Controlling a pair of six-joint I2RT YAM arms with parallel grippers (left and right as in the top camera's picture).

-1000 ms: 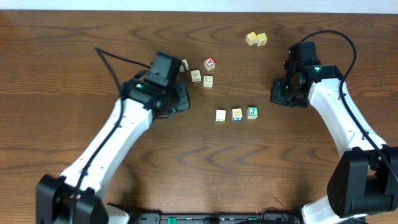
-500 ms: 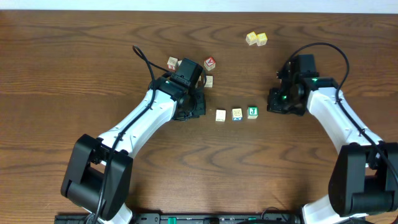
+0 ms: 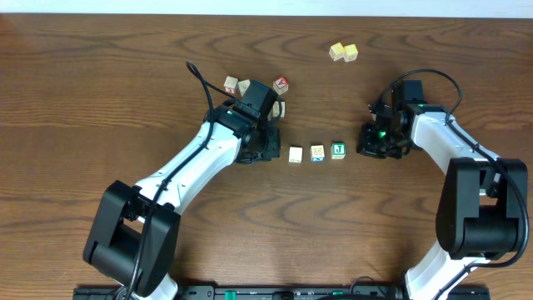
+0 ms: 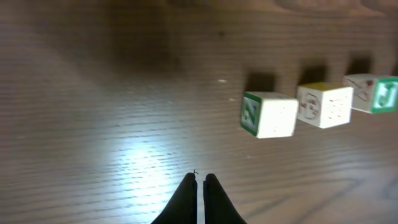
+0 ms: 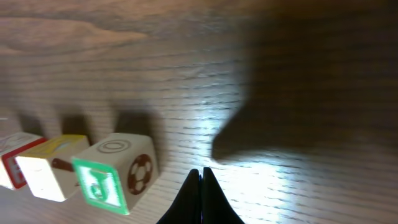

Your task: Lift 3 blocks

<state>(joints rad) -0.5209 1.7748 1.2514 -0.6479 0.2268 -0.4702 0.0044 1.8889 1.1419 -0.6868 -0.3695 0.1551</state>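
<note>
**Both arms have closed in on the block row; nothing is lifted yet.**

On the dark, grained wooden desk (image 3: 100,67), with glare on its varnish, your left arm (image 3: 191,167) has swung in from 9 o'clock over the last second. Your right arm (image 3: 450,142) has edged in from 3 o'clock. They now flank the three blocks, so the approach looks done and the grasp not begun. The left fingers (image 4: 191,185) and right fingers (image 5: 194,182) are both pressed together and hold nothing; you would need to spread them first. The blocks sit flat at the centre, in a line and slightly apart. From 9 to 3 o'clock they are the plain white block (image 3: 295,154), the orange-marked block (image 3: 317,152) and the green "J" block (image 3: 338,150). All are small, square-edged cubes with printed faces.
</note>
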